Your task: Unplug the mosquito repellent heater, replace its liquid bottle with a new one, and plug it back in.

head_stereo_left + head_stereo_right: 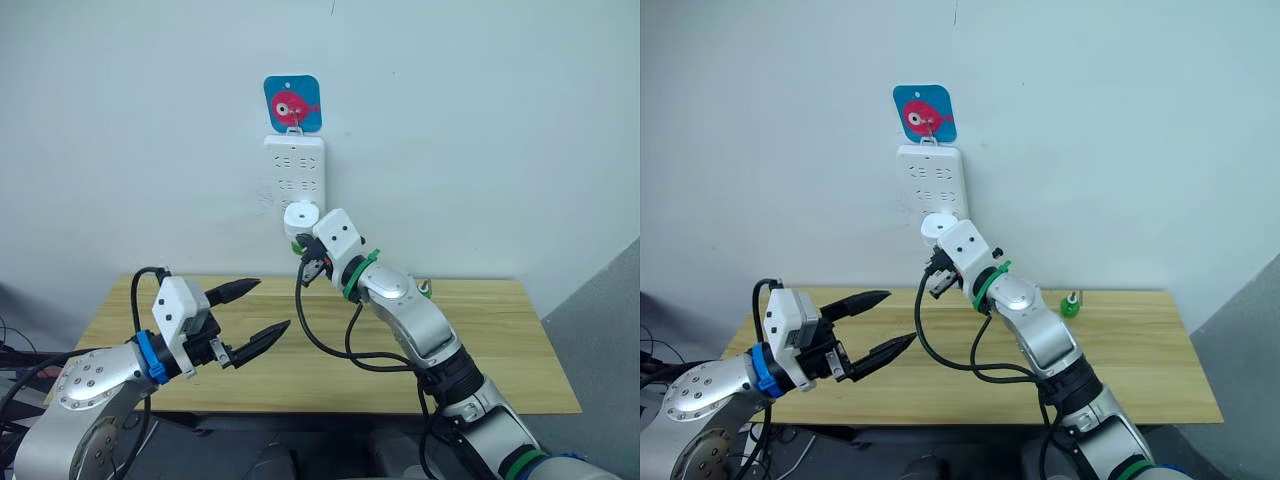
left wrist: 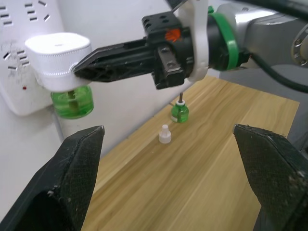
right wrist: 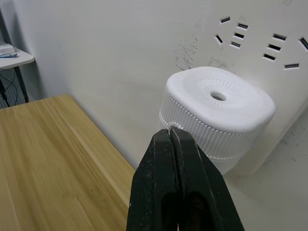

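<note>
The white mosquito repellent heater (image 1: 300, 215) sits plugged into the white socket strip (image 1: 294, 170) on the wall. A green bottle (image 2: 72, 102) hangs screwed in under it. My right gripper (image 3: 169, 132) is shut with nothing in it, and its joined tips press against the heater's ribbed side. A second green bottle (image 1: 1070, 305) stands on the table near the wall with a bare wick, and a white cap (image 2: 164, 134) lies beside it. I cannot tell which bottle is the new one. My left gripper (image 1: 272, 304) hangs open and empty above the table's front left.
The wooden table (image 1: 480, 340) stands against the white wall. A blue tag with a pink fish (image 1: 292, 103) hangs above the strip. My right arm's black cable loops down over the middle of the table.
</note>
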